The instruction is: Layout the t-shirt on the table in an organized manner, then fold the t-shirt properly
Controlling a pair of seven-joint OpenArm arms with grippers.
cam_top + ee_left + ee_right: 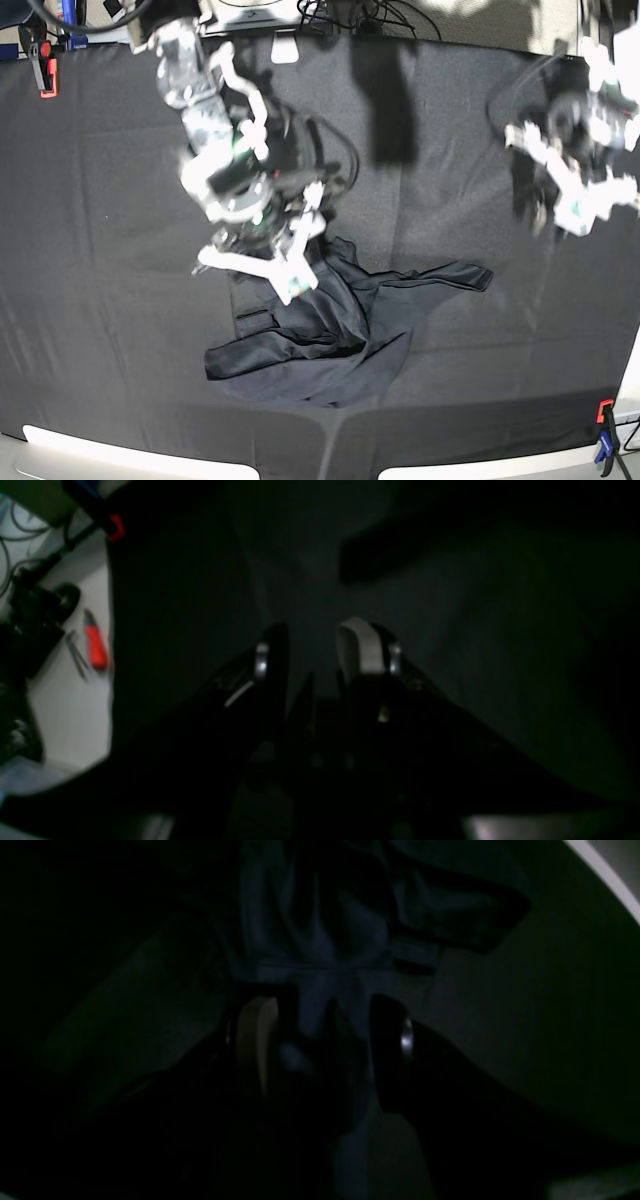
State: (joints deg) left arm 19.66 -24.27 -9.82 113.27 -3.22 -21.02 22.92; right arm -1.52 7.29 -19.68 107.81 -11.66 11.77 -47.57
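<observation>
One t-shirt (330,320) lies crumpled on the desk (110,300), near the middle and toward the near edge, one sleeve stretched out to the right. Two robot arms are in view. The right gripper (262,268) hangs over the shirt's far left edge with its jaws about half open; in its wrist view, dark blue cloth sits between the fingers (256,1037), unpinched. The left gripper (548,198) hovers over bare black desk cloth at far right, well apart from the shirt, jaws partly open and empty. Two clamps show: a red one (46,72) at the far left corner and a blue and red one (605,440) at the near right corner. No readable writing is visible.
</observation>
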